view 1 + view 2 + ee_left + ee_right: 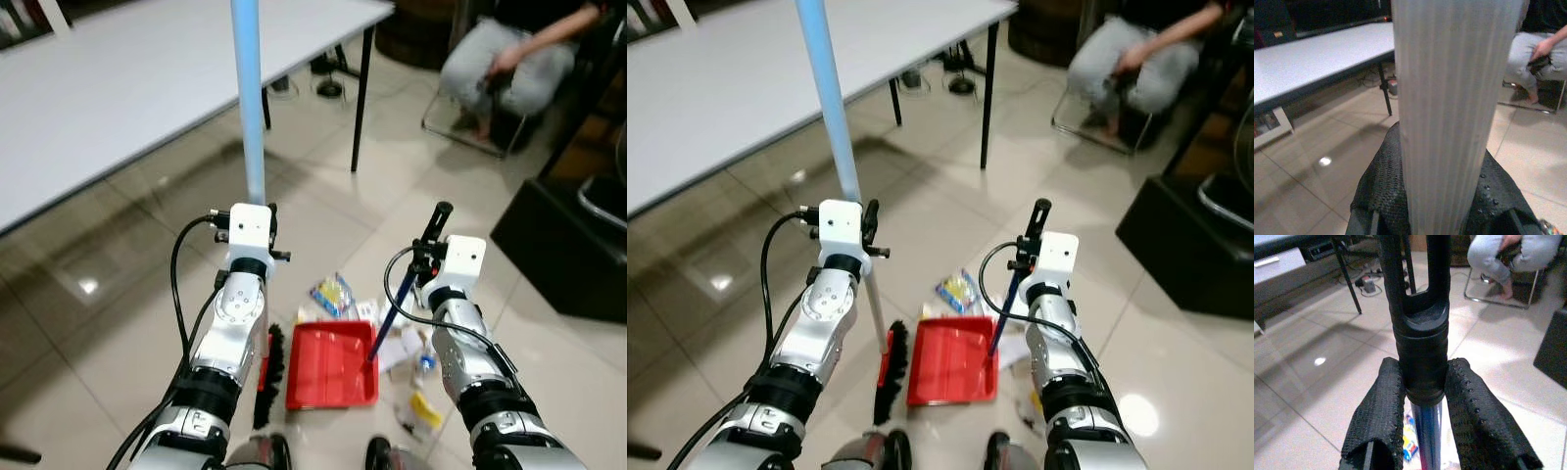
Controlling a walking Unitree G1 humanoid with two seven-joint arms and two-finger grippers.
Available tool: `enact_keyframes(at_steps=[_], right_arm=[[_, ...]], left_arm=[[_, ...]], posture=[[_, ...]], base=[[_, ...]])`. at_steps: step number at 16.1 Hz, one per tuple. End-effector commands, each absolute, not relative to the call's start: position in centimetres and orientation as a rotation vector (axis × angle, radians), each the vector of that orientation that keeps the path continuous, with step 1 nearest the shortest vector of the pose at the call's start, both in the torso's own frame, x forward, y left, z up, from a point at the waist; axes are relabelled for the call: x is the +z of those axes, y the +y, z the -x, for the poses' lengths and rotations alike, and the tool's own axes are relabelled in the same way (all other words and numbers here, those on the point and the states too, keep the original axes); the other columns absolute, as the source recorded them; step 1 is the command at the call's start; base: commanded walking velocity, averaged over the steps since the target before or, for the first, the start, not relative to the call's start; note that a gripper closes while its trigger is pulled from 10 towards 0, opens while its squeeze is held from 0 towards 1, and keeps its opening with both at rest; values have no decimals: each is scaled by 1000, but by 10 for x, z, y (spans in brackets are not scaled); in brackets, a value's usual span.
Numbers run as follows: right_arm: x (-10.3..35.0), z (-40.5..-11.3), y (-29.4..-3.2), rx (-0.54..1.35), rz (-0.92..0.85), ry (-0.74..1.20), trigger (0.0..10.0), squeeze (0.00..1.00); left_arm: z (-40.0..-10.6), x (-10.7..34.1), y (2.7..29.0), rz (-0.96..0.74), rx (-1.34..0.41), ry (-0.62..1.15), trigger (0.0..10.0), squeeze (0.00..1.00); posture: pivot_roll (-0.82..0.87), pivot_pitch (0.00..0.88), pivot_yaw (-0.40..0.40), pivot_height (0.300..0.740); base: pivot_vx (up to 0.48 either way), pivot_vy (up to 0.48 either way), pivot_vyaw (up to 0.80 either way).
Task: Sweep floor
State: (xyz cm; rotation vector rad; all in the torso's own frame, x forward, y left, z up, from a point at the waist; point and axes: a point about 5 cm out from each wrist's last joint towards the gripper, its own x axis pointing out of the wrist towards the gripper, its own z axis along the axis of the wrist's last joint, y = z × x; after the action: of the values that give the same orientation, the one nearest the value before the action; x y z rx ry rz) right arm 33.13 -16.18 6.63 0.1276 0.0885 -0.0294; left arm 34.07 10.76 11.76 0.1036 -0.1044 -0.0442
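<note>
We grip the pale blue broom pole point(249, 108) in the left end effector point(1440, 196); the right end effector point(1422, 411) clamps the black-capped blue handle point(407, 284) of the red plastic dustpan point(333, 364).

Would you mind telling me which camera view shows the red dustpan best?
The left eye view: the red dustpan lies whole on the floor between the arms, litter beside it. The right eye view shows it too, slightly smaller. The right wrist view gives its handle clamped in the right hand, not the tray.

Glossy beige floor tiles point(118, 323) mirror the lights, the red dustpan point(331, 365) looks like smooth plastic, and the broom pole point(1454, 98) is finely ribbed.
</note>
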Motion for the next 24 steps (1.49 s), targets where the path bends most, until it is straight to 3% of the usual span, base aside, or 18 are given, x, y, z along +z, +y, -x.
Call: enact_keyframes(at_steps=[1,10,19,24], right_arm=[[74,-335,-162,-29,-136,56,10000,0],[73,-335,-161,-30,-143,70,10000,0],[74,-336,-161,-29,-146,66,10000,0],[74,-336,-162,-33,-150,73,10000,0]], left_arm=[[-343,129,107,-103,-47,-152,10000,0],[-343,128,107,-106,-46,-145,10000,0],[-343,127,105,-108,-62,-143,10000,0],[-343,127,106,-104,-63,-140,10000,0]], posture=[[7,83,38,740],[7,76,42,740],[6,69,44,740],[10,78,39,740]], base=[[-277,0,0],[-91,0,0],[0,0,-751],[0,0,-154]])
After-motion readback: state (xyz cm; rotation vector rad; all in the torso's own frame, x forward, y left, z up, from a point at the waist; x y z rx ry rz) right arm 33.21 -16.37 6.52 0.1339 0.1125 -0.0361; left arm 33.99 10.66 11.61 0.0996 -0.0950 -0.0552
